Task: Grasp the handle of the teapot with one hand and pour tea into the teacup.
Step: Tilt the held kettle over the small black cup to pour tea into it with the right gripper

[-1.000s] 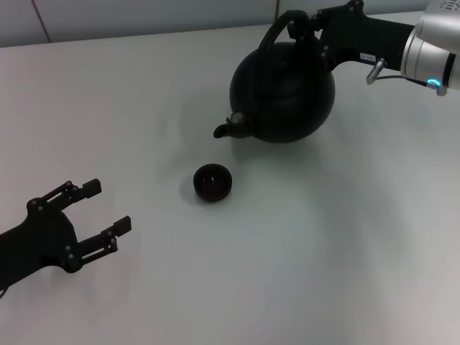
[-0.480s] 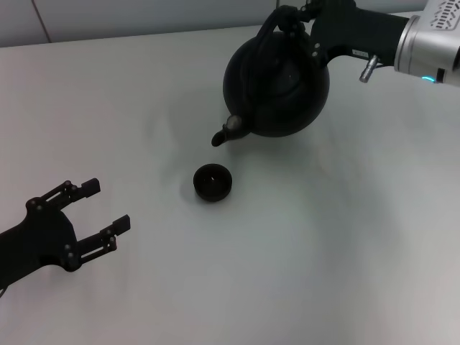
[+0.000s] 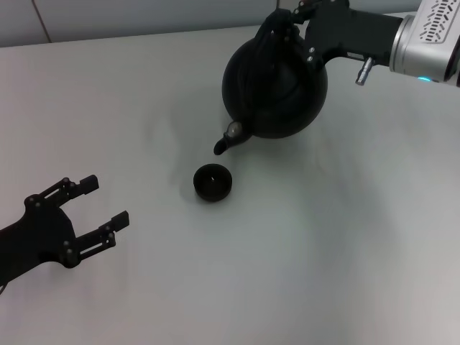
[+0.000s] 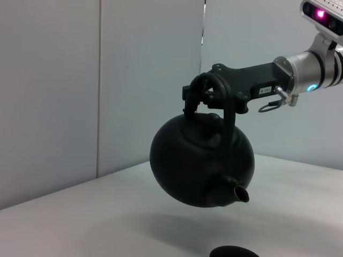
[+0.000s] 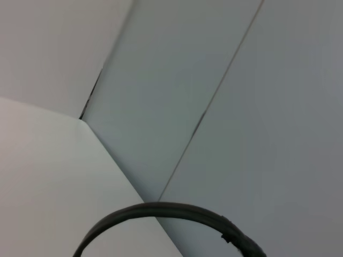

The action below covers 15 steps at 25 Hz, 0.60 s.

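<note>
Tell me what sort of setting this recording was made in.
Probably a lab or test bench: a bare white table against plain panelled walls, holding only a teapot and a teacup, the teapot held by a robot arm.

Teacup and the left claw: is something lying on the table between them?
No. In the head view, the table between the teacup and the open left claw is bare. The teapot hangs from the right claw, beyond the cup.

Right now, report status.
Right gripper shut on handle, matte-black round teapot airborne, spout tipped toward small dark teacup. Left gripper open, idle. Path unobstructed.
</note>
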Available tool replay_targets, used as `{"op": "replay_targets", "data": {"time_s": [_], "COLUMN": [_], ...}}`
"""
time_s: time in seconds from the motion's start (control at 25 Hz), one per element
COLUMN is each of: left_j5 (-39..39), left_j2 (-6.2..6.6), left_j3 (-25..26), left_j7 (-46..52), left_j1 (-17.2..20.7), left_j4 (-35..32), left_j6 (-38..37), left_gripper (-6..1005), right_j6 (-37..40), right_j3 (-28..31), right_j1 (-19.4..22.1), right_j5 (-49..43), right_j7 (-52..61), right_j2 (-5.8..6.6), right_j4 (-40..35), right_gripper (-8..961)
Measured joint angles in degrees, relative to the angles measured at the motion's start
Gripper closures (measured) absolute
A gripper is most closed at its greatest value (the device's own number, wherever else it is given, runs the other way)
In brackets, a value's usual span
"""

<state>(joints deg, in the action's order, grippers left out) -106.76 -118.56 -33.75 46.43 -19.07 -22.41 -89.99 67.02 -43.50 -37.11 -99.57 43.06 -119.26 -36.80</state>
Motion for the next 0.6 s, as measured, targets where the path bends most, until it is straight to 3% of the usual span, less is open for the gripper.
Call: {"op": "replay_targets", "data": {"time_s": [0.6], "left_j5": [0.16], "left_j2": [0.0], "left_j3": [-0.01], "left_j7": [0.07], "left_j1": [-0.08], "left_j4": [0.0], "left_j6": [0.0], "left_gripper": [198], "right_j6": [-0.06], "right_j3": [-0.88], "right_j1": [0.11], "right_j5": [0.08], "right_j7": [-6.1], "right_j2": [-0.28], "right_j4": [-0.14], "right_gripper": [876]}}
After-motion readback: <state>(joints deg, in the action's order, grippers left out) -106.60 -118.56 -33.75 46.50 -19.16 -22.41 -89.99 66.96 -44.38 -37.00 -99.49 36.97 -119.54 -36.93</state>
